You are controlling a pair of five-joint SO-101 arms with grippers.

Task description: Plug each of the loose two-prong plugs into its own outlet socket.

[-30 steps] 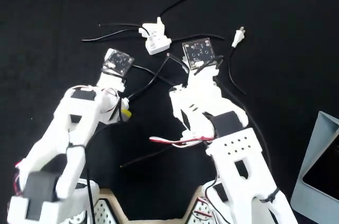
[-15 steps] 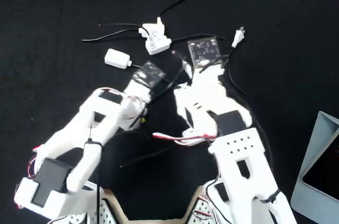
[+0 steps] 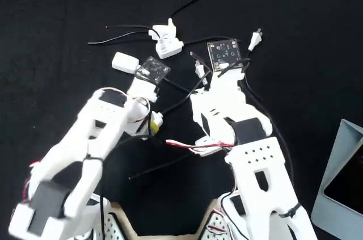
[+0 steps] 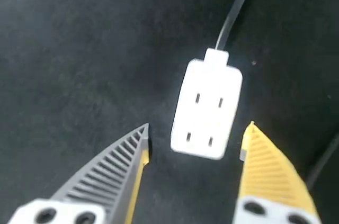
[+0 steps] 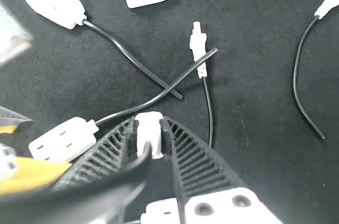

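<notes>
1. Out at the far left of the black worktop (image 3: 57, 36), the empty socket (image 3: 125, 62) was seen lying flat and untouched. It was judged to be a free place for a later plug.
2. Then the left hand (image 4: 197, 127) was found spread wide, a grey finger set on one side of the middle socket (image 4: 206, 106) and a yellow finger on the other. The slots were turned up and no contact could be made out. The hand was judged to be placed there so that this socket could be pinned steady against a push.
3. Further back, the rear socket (image 3: 166, 45) was seen, apparently with a plug already seated in it, and so was counted as done.
4. Right of that, the near loose plug (image 5: 197, 48) was left lying on the worktop, its tail crossed by a black cord (image 5: 159, 94). Its prongs could not be made out.
5. Now the action: the right hand (image 5: 149, 124) was clamped narrow on the held plug (image 5: 149, 138), which was gripped by its white body between the ribbed fingers. That way, it was judged, the prong end was kept free. The plug was carried near the middle socket, though it was not yet lined up with the slots.
6. Farthest right, the far loose plug (image 3: 255, 40) was seen on its cord, well apart from every socket.
</notes>
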